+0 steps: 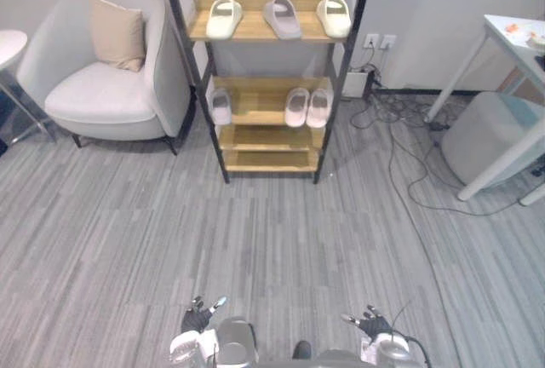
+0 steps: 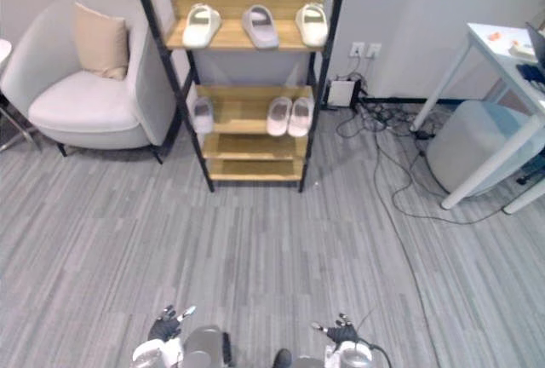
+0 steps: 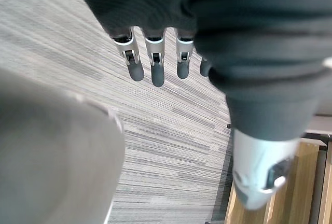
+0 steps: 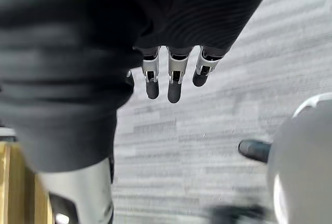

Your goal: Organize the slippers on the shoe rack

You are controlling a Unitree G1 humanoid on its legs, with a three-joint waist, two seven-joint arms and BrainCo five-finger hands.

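A black-framed wooden shoe rack point(image 1: 268, 87) stands against the far wall. On its top shelf lie a cream slipper point(image 1: 223, 17), a grey slipper point(image 1: 282, 18) and another cream slipper point(image 1: 335, 15). The middle shelf holds one pale slipper point(image 1: 220, 106) at the left and a pale pair point(image 1: 307, 106) at the right. The lower shelves are bare. My left hand point(image 1: 197, 318) and right hand point(image 1: 372, 324) hang low at the bottom edge, far from the rack. Both are open with straight fingers point(image 3: 155, 63) and hold nothing; the right fingers point(image 4: 174, 76) point at bare floor.
A light armchair point(image 1: 102, 70) with a beige cushion point(image 1: 117, 33) stands left of the rack. A white table point(image 1: 511, 87) and a grey pouf point(image 1: 485, 134) are at the right, with cables point(image 1: 400, 142) trailing over the grey striped floor by the wall sockets.
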